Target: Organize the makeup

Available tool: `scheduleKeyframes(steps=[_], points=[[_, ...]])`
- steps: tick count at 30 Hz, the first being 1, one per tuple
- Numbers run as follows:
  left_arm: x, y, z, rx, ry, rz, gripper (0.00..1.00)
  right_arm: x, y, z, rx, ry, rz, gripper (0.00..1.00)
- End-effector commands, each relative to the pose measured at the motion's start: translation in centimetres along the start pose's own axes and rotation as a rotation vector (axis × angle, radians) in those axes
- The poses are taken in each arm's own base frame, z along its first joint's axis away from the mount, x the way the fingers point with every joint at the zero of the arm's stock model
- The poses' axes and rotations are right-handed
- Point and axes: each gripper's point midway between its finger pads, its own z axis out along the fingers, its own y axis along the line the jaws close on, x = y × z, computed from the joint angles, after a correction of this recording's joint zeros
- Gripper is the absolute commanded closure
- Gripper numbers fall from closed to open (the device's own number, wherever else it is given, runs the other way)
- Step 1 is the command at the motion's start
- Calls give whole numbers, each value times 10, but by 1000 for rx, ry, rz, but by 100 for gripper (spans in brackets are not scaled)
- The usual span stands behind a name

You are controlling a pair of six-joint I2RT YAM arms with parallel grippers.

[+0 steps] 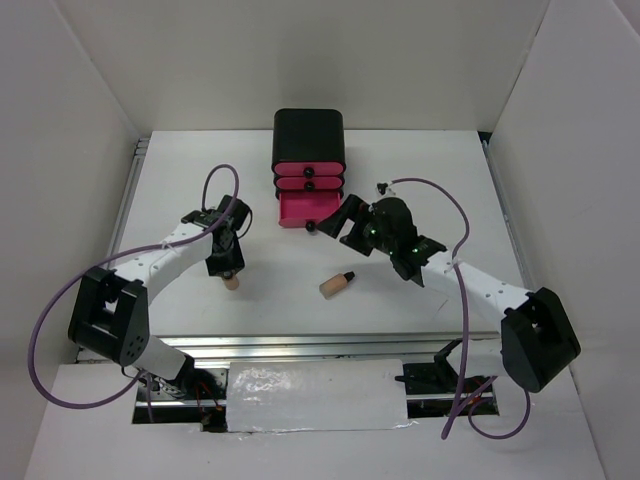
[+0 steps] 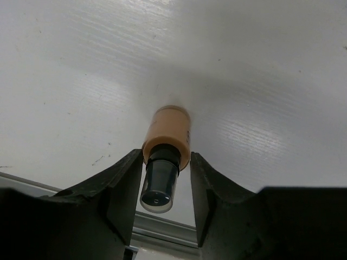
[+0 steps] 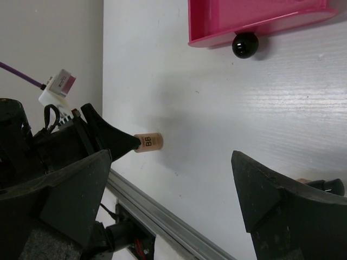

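Note:
My left gripper (image 1: 228,266) is shut on a beige black-capped bottle (image 1: 232,282) at the table's left front. In the left wrist view the gripper (image 2: 166,158) pinches the bottle (image 2: 168,130) at its shoulder, cap toward the camera and base pointing down at the table. The same bottle shows in the right wrist view (image 3: 149,142). A second beige bottle (image 1: 338,284) lies on its side mid-table. My right gripper (image 1: 338,228) is open and empty beside the pulled-out bottom drawer (image 1: 300,210); its jaws stand wide apart (image 3: 171,162). The compacts and sachets are out of view.
The black box (image 1: 310,135) with three pink drawers stands at the back centre. Its bottom drawer (image 3: 255,21) is open, with a black knob (image 3: 245,45). A metal rail (image 3: 162,216) runs along the table's near edge. White walls close in both sides.

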Motion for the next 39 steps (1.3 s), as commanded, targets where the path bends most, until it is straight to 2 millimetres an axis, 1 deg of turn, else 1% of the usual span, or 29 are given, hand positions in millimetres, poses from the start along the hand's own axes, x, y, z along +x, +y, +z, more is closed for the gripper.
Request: scheduleKeyframes(steps=[1, 3, 4, 6, 7, 8, 9, 10, 11, 12, 13, 14, 15, 16, 17, 18, 19, 20, 21, 22, 24, 25, 26, 27, 28, 29, 33, 35, 39], points=[[0, 1, 5, -1, 0, 3, 53, -12, 23, 1, -60, -23, -54, 0], [1, 1, 6, 0, 4, 5, 62, -12, 27, 1, -78, -17, -83, 0], [0, 0, 5, 3, 4, 6, 68, -13, 30, 1, -88, -17, -98, 0], [0, -1, 5, 12, 4, 6, 75, -9, 37, 3, -128, 11, -152, 0], [-1, -3, 4, 19, 6, 10, 83, -7, 38, 5, -139, 28, -176, 0], [-3, -6, 1, 36, 4, 8, 88, -5, 41, 6, -164, 44, -235, 0], [-3, -7, -1, 43, 10, 15, 95, 5, 47, 8, -216, 104, -270, 0], [-6, -14, -8, 81, 13, 14, 98, 9, 50, 9, -260, 122, -349, 0], [-8, -17, -13, 99, 13, 15, 99, 20, 55, 6, -321, 177, -391, 0], [-10, -21, -18, 122, 13, 15, 100, 25, 56, 5, -352, 192, -430, 0], [-18, -29, -29, 161, 0, 10, 100, 27, 56, 4, -380, 190, -501, 0], [-22, -34, -39, 198, -8, 6, 100, 29, 56, 1, -395, 188, -535, 0], [-20, -41, -49, 246, 14, 5, 100, 30, 56, -1, -408, 187, -570, 0], [-28, -50, -63, 298, -1, -1, 100, 30, 55, -2, -420, 178, -637, 0], [-31, -56, -74, 342, -2, -9, 100, 32, 52, -3, -419, 179, -671, 0], [-30, -66, -86, 402, 19, -18, 100, 32, 57, -7, -434, 167, -708, 0], [-35, -72, -99, 443, 15, -25, 100, 30, 58, -8, -439, 149, -770, 0], [-36, -77, -107, 475, 28, -37, 100, 32, 65, -12, -454, 145, -803, 0], [-33, -86, -116, 529, 62, -38, 100, 32, 69, -14, -466, 142, -828, 0], [-36, -92, -127, 565, 70, -44, 100, 33, 72, -14, -472, 137, -870, 0], [-34, -103, -137, 631, 117, -63, 100, 39, 85, -18, -497, 155, -922, 1], [-32, -114, -149, 703, 147, -59, 100, 41, 85, -18, -486, 159, -964, 1], [-32, -119, -155, 737, 161, -68, 100, 46, 97, -19, -509, 158, -994, 1], [-32, -124, -160, 768, 180, -84, 100, 47, 100, -19, -502, 156, -1008, 1], [-31, -128, -166, 801, 193, -86, 100, 47, 102, -17, -501, 142, -1062, 2], [-30, -135, -175, 854, 222, -93, 100, 48, 105, -16, -486, 142, -1081, 2], [-29, -142, -188, 917, 260, -100, 100, 46, 114, -14, -479, 118, -1125, 4], [-28, -144, -194, 943, 266, -100, 100, 44, 114, -10, -457, 120, -1139, 4], [-25, -147, -198, 980, 290, -100, 100, 44, 109, -5, -435, 133, -1165, 6]])
